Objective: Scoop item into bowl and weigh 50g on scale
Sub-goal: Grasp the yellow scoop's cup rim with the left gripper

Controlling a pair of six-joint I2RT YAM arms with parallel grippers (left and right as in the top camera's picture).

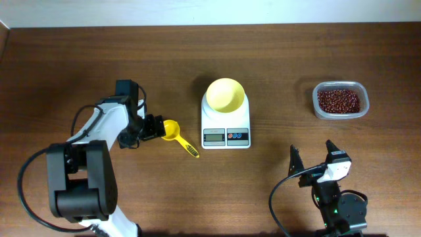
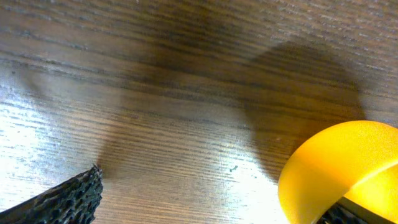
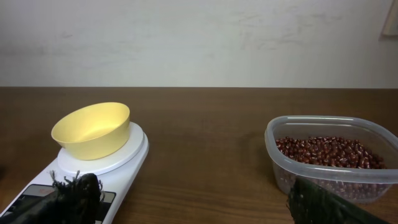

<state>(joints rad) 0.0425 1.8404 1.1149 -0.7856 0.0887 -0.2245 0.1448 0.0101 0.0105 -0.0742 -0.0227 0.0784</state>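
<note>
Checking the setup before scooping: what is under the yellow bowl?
The white scale: the bowl sits on its platform. The display and buttons show; the platform directly beneath is covered.

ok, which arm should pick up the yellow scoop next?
Left. The left gripper is open right beside the scoop, both on the same side of the scale. The right gripper, also open, sits on the scale's other side, well away from the scoop.

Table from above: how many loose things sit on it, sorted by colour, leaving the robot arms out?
Yellow: 2, the small round pale yellow bowl and the yellow plastic handled scoop.
White: 1, the square white digital kitchen scale.
Clear: 1, the clear plastic container of dark red-brown beans.
Total: 4.
</note>
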